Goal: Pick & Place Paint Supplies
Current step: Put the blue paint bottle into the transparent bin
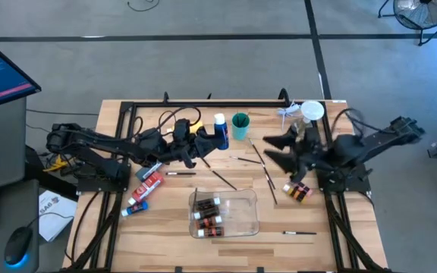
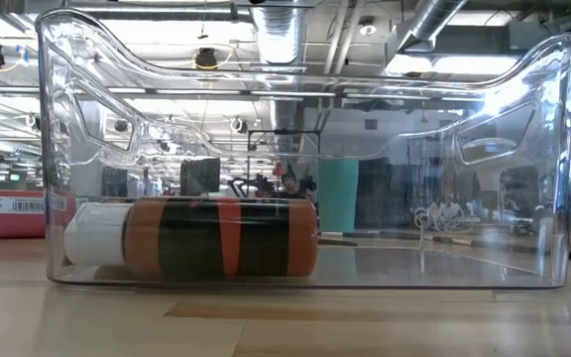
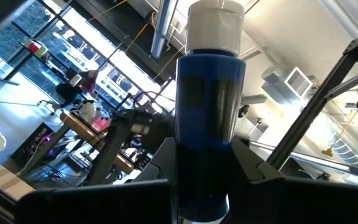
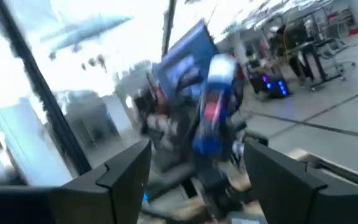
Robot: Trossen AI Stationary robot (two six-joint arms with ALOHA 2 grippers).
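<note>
— Where's the blue bottle right now?
— In the left gripper, pinched low on its body with the white cap pointing away from the wrist. It sits near the table's far edge, about mid-width, just beside the teal cup. The left wrist view shows a dark finger pressed to each side of the bottle.
— And the other arm?
— The right gripper hangs over the right half of the table, fingers spread wide and holding nothing. A yellow and a pink bottle lie just by it, toward the right edge.
— What else is lying around?
— Thin brushes are scattered across the middle, one more near the front right. Red and blue tubes lie toward the left edge. The clear tray sits near the front edge, mid-width, with brown white-capped bottles lying flat inside; the low view looks through its wall at one of them.
</note>
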